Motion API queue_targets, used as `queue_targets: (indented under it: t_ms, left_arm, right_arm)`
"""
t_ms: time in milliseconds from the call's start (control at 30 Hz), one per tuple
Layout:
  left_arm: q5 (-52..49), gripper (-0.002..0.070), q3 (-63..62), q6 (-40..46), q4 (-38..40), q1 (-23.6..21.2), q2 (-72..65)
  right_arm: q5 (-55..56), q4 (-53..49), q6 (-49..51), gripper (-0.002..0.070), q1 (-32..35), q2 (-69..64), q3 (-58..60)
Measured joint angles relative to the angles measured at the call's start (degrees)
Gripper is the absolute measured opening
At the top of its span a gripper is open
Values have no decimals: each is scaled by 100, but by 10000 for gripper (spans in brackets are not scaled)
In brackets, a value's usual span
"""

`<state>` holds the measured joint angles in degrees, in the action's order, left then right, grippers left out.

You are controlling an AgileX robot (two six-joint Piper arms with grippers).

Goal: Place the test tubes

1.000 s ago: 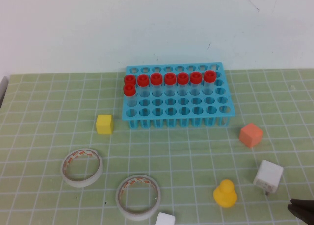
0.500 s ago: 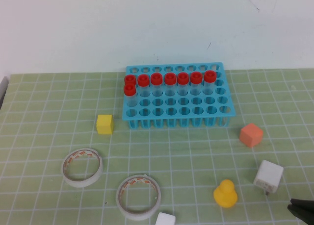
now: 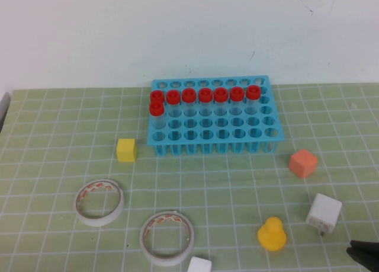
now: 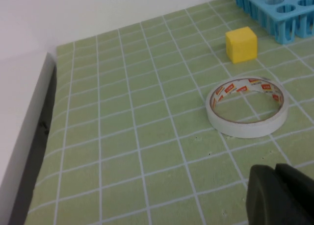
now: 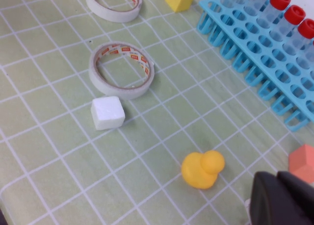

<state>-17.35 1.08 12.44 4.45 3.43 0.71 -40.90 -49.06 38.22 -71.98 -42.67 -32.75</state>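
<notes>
Eight red-capped test tubes (image 3: 204, 95) standing in rear rows of blue rack (image 3: 217, 145). No loose tube showing, so placing is judged complete. Left gripper (image 4: 274, 176) and right gripper (image 3: 357, 249) sitting closed, empty, well clear of rack's front side. Next move likely calling for nothing but holding clear.

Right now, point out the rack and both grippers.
blue rack (image 3: 213, 140): high view, front rim.
left gripper (image 4: 274, 171): left wrist view, shut tips, near tape roll (image 4: 247, 130).
right gripper (image 3: 353, 248): high view, shut tips, beside white block (image 3: 324, 211).
</notes>
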Motion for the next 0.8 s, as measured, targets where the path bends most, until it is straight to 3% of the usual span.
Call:
queue_targets:
  t_ms: [233, 800]
  left_arm:
    - [-36, -1, -10, -639, -271, 0, 0]
    - [-48, -1, -10, -703, -294, 0, 0]
  right_arm:
    - [0, 0, 0, -1, 0, 0, 0]
    - [0, 0, 0, -1, 0, 0, 0]
